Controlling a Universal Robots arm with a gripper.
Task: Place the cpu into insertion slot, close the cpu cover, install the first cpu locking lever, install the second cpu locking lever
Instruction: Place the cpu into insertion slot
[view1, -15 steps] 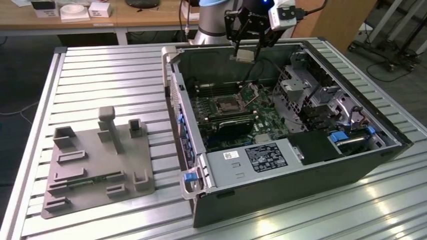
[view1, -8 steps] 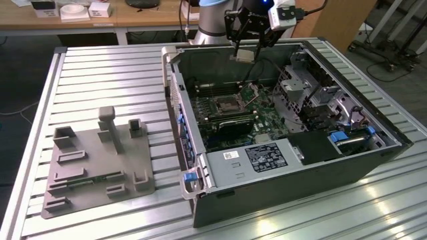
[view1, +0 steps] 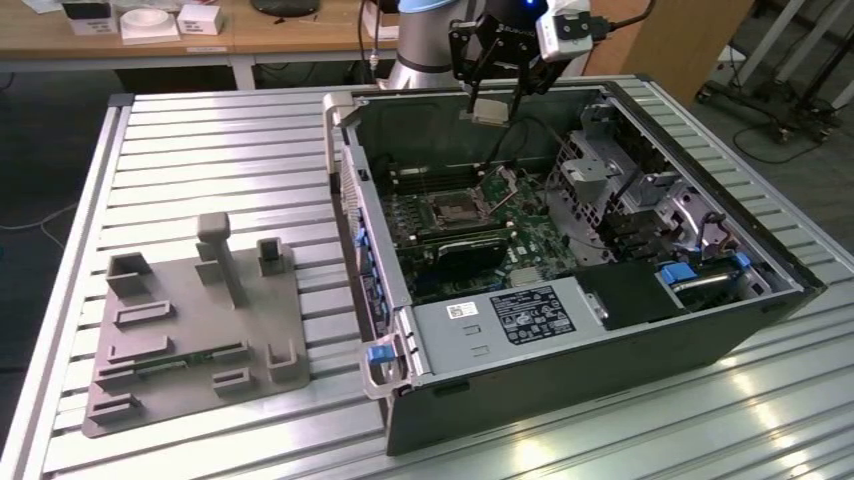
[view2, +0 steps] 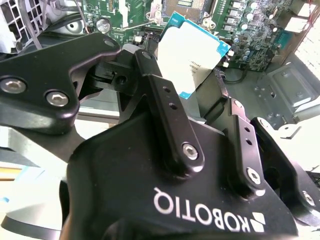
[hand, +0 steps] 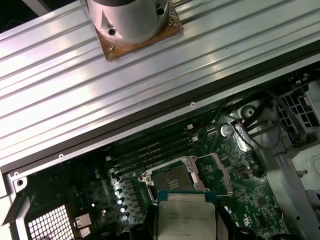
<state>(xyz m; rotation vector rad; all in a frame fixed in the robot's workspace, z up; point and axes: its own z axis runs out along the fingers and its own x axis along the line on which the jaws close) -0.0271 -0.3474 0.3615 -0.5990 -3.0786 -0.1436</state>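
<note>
End effector (view1: 494, 96) at top centre of the exterior view, fingers pinching the cpu (view1: 489, 112) by its edges, held in the air over the far end of the open case (view1: 601, 345). Slot (view1: 447, 210) lies lower, mid-frame on the green board, dark centre exposed; in the first wrist view the cover (hand: 218, 172) stands swung open just beside it. Case rests on the slatted counter (view1: 200, 140).

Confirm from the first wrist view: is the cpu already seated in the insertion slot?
No; the cpu is off the insertion slot, whose dark centre lies bare.
</note>
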